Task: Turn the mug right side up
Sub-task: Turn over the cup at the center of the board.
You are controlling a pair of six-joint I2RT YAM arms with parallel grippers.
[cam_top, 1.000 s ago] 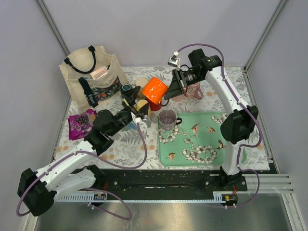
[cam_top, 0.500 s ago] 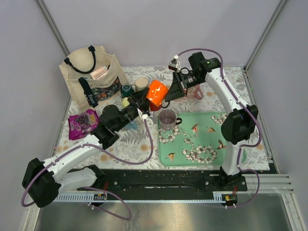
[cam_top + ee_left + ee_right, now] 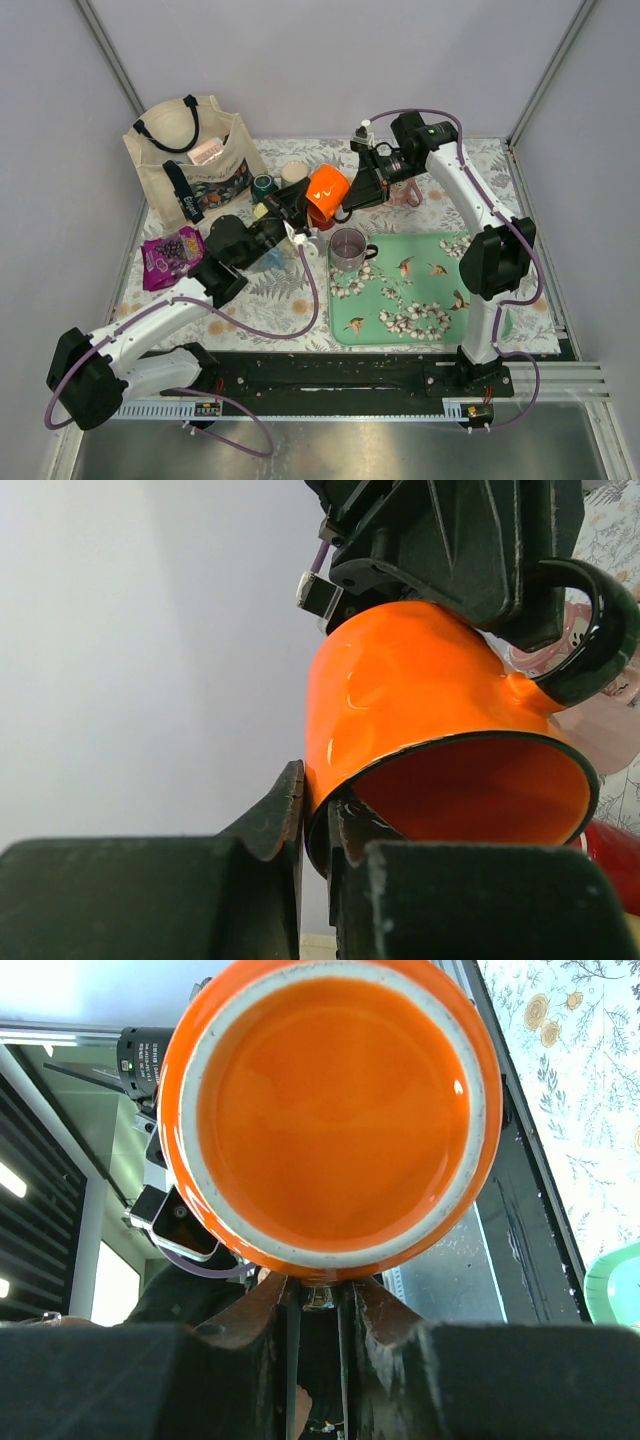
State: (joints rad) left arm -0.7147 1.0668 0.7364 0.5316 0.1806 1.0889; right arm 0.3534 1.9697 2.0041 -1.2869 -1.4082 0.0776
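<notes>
The orange mug with a black rim and black handle hangs in the air above the table's back middle, tilted with its mouth facing down and to the left. My left gripper is shut on the mug's rim, one finger inside the mouth and one outside. From the right, my right gripper is shut on the handle; in its wrist view the mug's base fills the frame above its closed fingers.
A green bird-pattern tray holds a clear glass mug. A pink cup stands behind the right gripper. Small cups and a red object sit under the mug. A tote bag and a purple snack bag lie at the left.
My left gripper rose toward the mug and closed on its rim. The right gripper kept its hold on the handle and stayed nearly in place.
</notes>
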